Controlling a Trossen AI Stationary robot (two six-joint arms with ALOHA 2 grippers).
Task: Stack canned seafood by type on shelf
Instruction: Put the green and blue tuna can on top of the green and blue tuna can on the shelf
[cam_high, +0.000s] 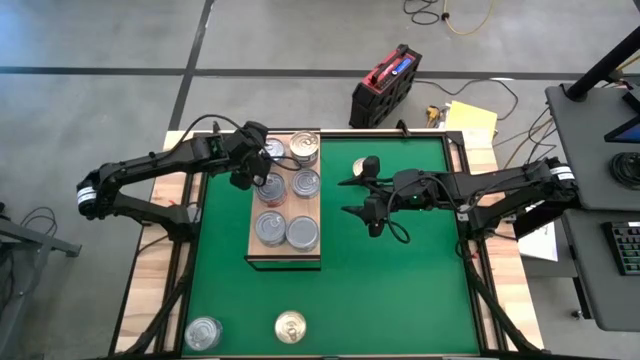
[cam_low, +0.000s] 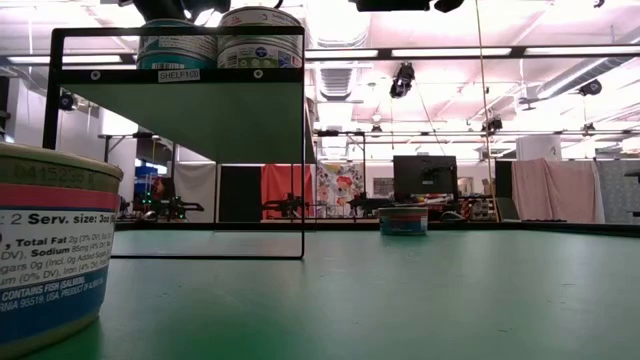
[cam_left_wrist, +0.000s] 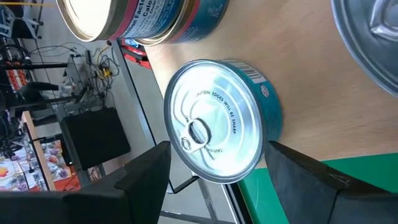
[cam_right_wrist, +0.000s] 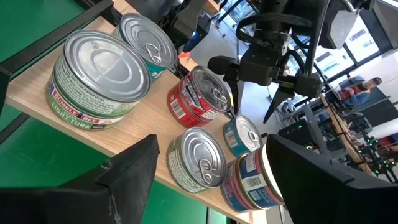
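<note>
Overhead, left hand (cam_high: 262, 180) open, empty.

Two dark, jointed arms with white bands and black cables.

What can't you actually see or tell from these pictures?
- High view: the left gripper covers part of the shelf, hiding any can below it.
- Low view: the nearest can is cut off by the edge.
- High view: can labels too small to read.
</note>
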